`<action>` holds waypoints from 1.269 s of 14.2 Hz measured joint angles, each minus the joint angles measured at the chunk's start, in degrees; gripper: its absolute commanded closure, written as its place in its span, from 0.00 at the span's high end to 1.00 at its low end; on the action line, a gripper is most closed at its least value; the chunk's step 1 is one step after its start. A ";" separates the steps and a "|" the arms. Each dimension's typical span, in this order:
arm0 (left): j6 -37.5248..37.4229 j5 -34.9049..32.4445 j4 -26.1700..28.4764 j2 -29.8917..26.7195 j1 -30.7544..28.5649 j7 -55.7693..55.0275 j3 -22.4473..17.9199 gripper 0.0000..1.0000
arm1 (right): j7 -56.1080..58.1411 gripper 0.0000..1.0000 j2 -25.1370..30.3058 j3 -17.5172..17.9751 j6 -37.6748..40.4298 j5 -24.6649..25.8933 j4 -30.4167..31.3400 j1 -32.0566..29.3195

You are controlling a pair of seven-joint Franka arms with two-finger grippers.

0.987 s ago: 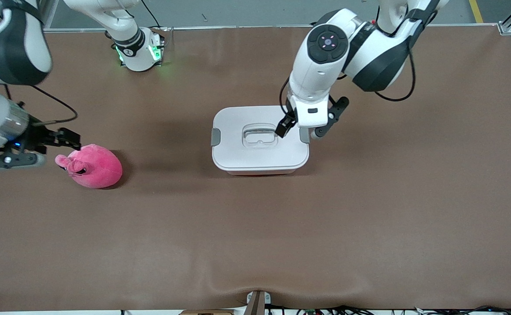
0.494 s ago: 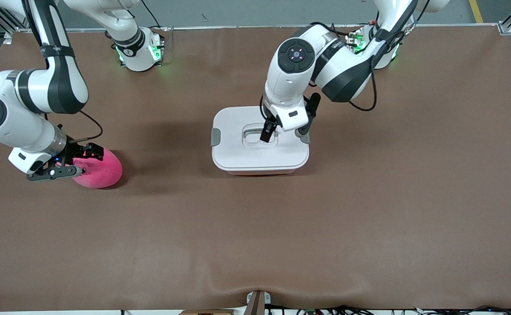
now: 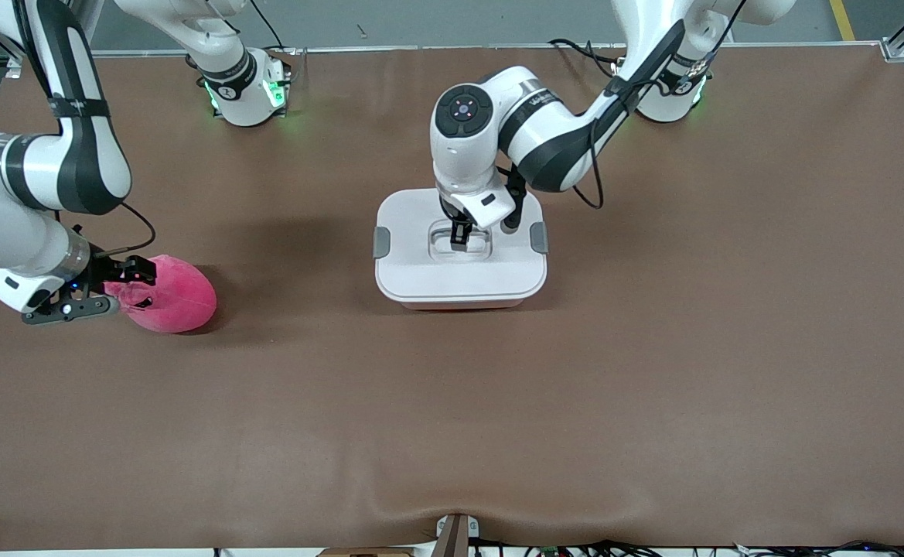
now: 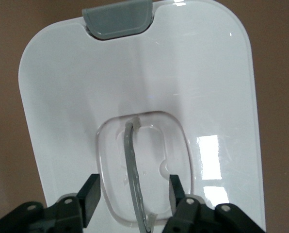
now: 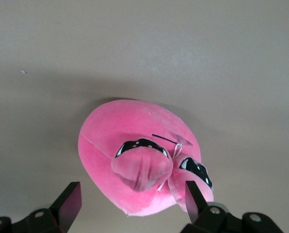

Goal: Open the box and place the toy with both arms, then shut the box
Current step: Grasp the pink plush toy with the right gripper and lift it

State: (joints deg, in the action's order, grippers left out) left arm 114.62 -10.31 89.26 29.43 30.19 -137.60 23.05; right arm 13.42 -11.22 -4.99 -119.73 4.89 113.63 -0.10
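In the front view the left pincer (image 3: 459, 236) covers part of the clear recessed handle (image 3: 459, 241) of the white-lidded pink plastic box (image 3: 421, 271), whose translucent tub barely shows under the lid.

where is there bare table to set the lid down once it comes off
Free: the brown table nearer the front camera than the box, and the stretch toward the left arm's end. Also between box and toy. Crowded: at the lid handle, straddled by the left gripper, and around the toy, under the right gripper.

Robotics lab: brown-matted table (image 3: 452, 402), bolted arm bases (image 3: 247, 93).
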 measured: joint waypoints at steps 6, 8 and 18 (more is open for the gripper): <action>0.00 -0.15 -0.01 0.45 0.33 -2.21 -0.05 0.32 | 0.04 0.00 -2.27 0.00 -1.72 0.01 -0.06 -1.15; 0.00 -0.15 -0.01 0.56 0.33 -2.27 -0.07 0.30 | 0.05 0.00 -2.27 0.06 -1.71 0.01 -0.32 -1.15; 0.26 -0.49 -0.23 1.17 0.32 -2.37 -0.25 0.00 | 15.54 0.00 -1.00 0.76 13.82 0.05 -11.83 -0.89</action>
State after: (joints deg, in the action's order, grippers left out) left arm 114.88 -10.80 89.03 30.60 30.50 -139.97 22.80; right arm 28.96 -12.22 -4.23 -105.91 4.94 101.80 -0.99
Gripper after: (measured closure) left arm 0.930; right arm 0.921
